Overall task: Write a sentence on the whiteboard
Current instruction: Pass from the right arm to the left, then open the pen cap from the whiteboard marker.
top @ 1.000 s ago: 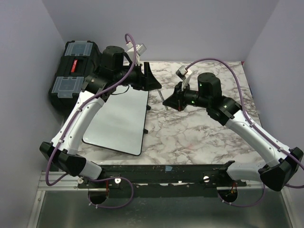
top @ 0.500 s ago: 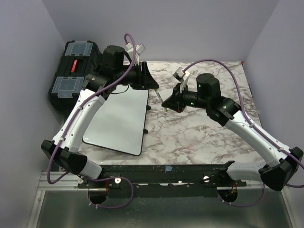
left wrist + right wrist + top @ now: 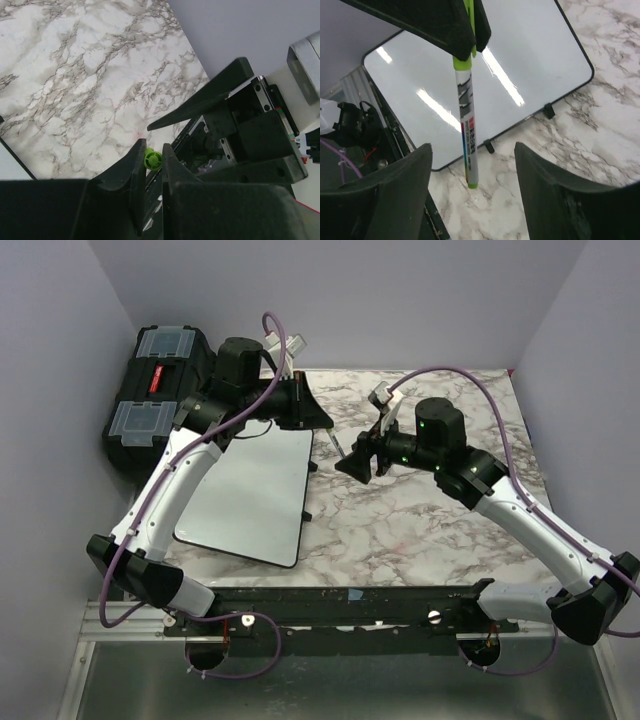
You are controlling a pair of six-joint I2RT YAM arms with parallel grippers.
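Note:
The whiteboard (image 3: pixel 250 495) lies flat on the left of the marble table, and its white face (image 3: pixel 520 60) shows only light glare, no sentence. A marker (image 3: pixel 468 135) with a green end hangs upright just past the board's right edge. My left gripper (image 3: pixel 325 423) is shut on the marker's upper part, and the green end (image 3: pixel 152 159) shows between its fingers (image 3: pixel 137 165). My right gripper (image 3: pixel 355 462) faces it from the right, open. Its two fingers (image 3: pixel 405 190) stand wide on either side of the marker's lower end without touching it.
A black toolbox (image 3: pixel 160 390) with clear lid compartments stands at the back left, beside the board. Small black clips (image 3: pixel 548 110) sit along the board's rim. Marble tabletop (image 3: pixel 420 520) stretches to the right, with purple walls around it.
My left gripper has shut on the marker. My right gripper, shut on it before, has opened and let it go. Both arms have barely shifted.

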